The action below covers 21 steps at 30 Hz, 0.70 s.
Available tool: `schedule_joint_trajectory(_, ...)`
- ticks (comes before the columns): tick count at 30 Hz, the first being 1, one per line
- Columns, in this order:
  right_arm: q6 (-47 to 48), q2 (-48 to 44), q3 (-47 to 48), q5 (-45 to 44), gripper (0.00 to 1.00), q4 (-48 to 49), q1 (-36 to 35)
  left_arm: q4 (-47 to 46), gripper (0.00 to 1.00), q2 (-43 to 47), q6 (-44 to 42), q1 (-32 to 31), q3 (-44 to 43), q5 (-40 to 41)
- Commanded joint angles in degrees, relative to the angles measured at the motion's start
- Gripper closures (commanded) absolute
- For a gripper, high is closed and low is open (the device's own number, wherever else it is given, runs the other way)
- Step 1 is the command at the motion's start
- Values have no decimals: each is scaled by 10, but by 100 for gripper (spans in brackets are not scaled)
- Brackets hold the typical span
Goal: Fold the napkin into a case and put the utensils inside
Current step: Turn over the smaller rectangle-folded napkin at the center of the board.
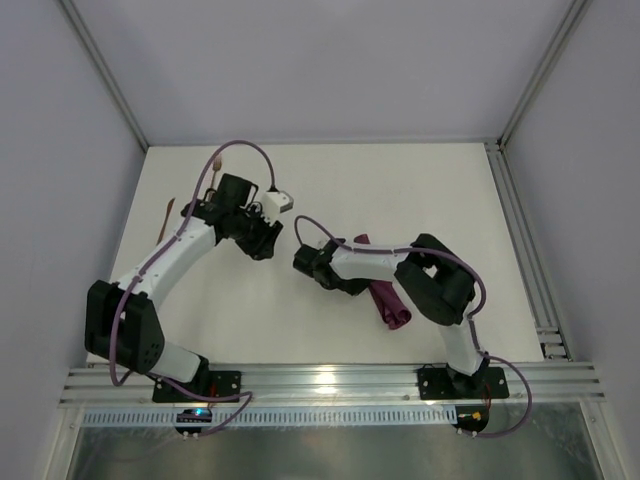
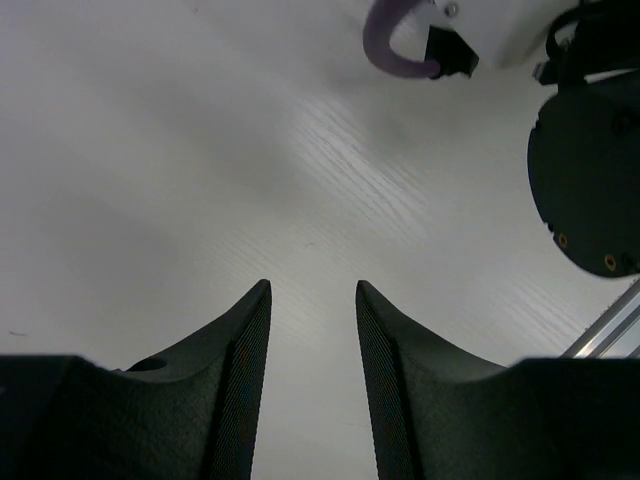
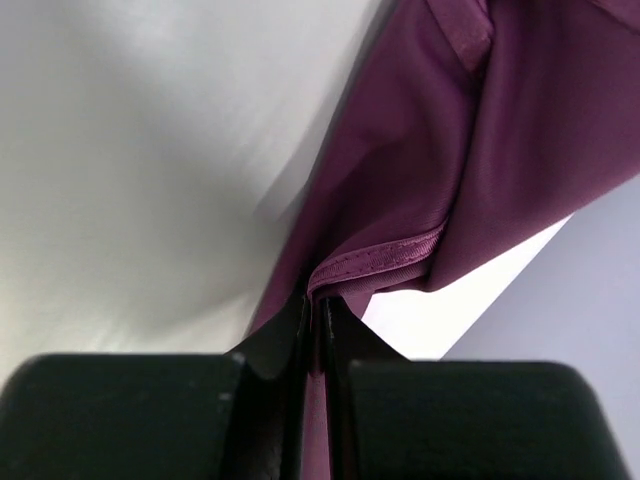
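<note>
Top external view: one plum-purple, slightly shiny cloth napkin (image 1: 391,306), bunched into a crumpled strip right of the middle of the white surface (image 1: 400,190). It runs under my right arm (image 1: 370,262), so one tip shows beyond the forearm and a rolled end shows on the near side. Two thin brown wooden utensils lie at the far left, well apart from the napkin: one slim piece (image 1: 168,217) beside my left arm (image 1: 175,250), and a second piece (image 1: 213,177) farther back, next to the arm's purple cable (image 1: 245,146). I cannot tell which of them is the fork. My left hand (image 1: 262,245) sits near the middle of the surface, close to my right wrist. An aluminium rail (image 1: 330,380) along the near edge carries both bases. Left wrist view: my left hand (image 2: 312,290) has its two dark ribbed fingers (image 2: 245,370) parted, with nothing between them and bare surface beyond; a black round part of my right arm (image 2: 585,180) is at the upper right. Right wrist view: my right hand (image 3: 318,305) is closed tight on a stitched hem of the napkin (image 3: 400,180), and the cloth spreads away from the pinch in loose, draped folds.
</note>
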State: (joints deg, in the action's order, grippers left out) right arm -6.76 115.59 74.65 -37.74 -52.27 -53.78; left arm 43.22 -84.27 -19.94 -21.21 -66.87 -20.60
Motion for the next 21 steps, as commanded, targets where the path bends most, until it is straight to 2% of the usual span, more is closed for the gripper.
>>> schedule_joint_trajectory(1, -39, 21, 44, -10, 96, -20, -40, 0, 58, 25, -11, 20, -25, 0)
schedule_joint_trajectory(5, -50, 63, 92, 0, 96, -29, -88, 1, 58, 28, -11, 32, -25, -1)
schedule_joint_trajectory(10, -56, 95, 126, -35, 96, -50, -112, 2, 57, 34, -12, 47, -27, -4)
schedule_joint_trajectory(14, -26, 32, 79, -65, 96, 5, -99, 3, 57, 39, -15, 65, -30, -12)
schedule_joint_trajectory(17, 5, -39, 56, -94, 96, 31, -53, 9, 57, 41, -19, 72, -31, -13)
schedule_joint_trajectory(21, 48, -72, 26, -129, 96, 58, -16, 9, 57, 43, -19, 80, -31, -15)
